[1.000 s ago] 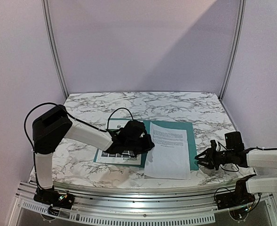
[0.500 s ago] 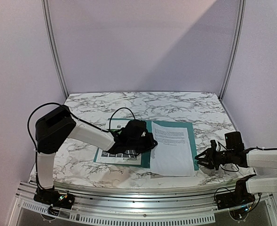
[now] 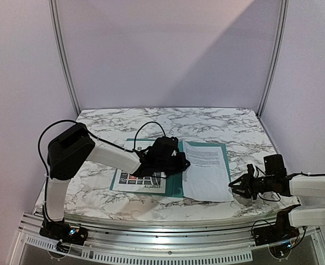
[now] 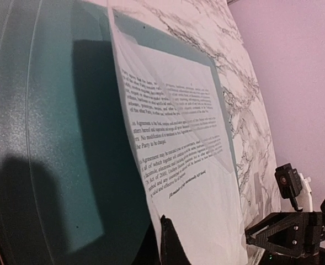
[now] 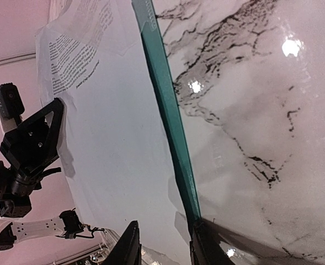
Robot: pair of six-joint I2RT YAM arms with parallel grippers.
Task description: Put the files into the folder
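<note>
Your left claw (image 3: 177,163) pinches the white sheet (image 3: 207,172) by its nine-o'clock edge; draw it toward eleven o'clock, squarely onto the folder (image 3: 175,185). Your right claw (image 3: 240,186) hangs spread.

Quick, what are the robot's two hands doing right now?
Left gripper: looks shut on the white sheet.
Right gripper: open, holding nothing.

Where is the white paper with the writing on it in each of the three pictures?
Top external: the white sheet lies right of centre, on the right half of the teal folder.
Left wrist: the sheet runs from top middle down to bottom right, over the folder.
Right wrist: the sheet fills the left half.
Shared landmark: the folder's teal edge beside the sheet.
</note>
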